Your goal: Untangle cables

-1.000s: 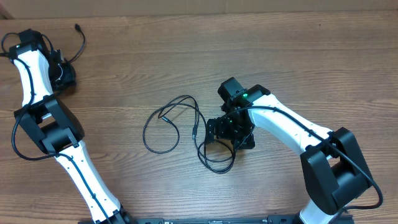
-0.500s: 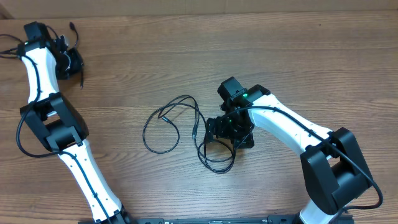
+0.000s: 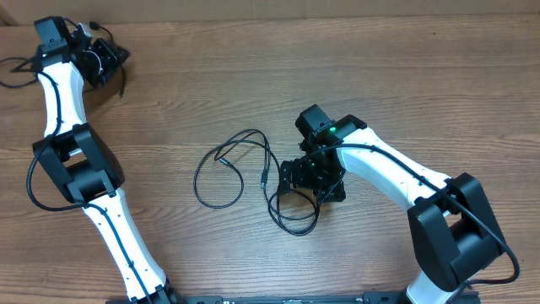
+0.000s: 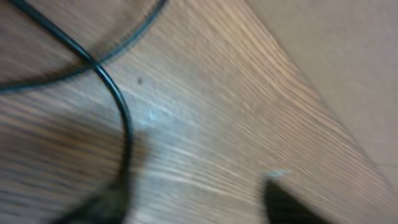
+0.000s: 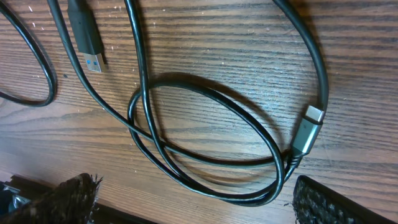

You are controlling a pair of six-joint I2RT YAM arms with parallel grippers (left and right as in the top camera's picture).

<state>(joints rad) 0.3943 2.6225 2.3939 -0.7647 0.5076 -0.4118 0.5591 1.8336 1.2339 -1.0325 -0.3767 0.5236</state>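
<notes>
Right jaws: released. Both tips stand wide apart at the lower edge of the right wrist view, with nothing between them. They hang just above the middle pile.
Cables, middle of bench: the cables (image 5: 142, 62) lie loose on the bench (image 3: 422, 84), beside and partly under the right arm (image 3: 371, 160). A doubled loop (image 5: 273, 162) ends in a silver plug (image 5: 309, 129). A second strand, ending in a blue-tongued plug (image 5: 87, 37), crosses that loop.
Cable, far corner: a far strand (image 4: 124, 118) lies at the far left corner, well apart from the pile. Two runs of black cord cross there; you cannot tell whether both belong to one cable.
Left jaws: at that far corner, by the far strand. The left wrist view is blurred, but the jaws are opening above the bench and stand free of the cord.
Step in hand: judged as separation part done — one strand set apart, the middle pile not yet parted.
Next move: lower the right jaws onto a single strand, preferably near the silver plug. Close, lift, then draw it away from the second strand. A flat drag would likely tighten the crossing.
Risk: catching both turns of the doubled loop at once — check for one cord only before you close.
</notes>
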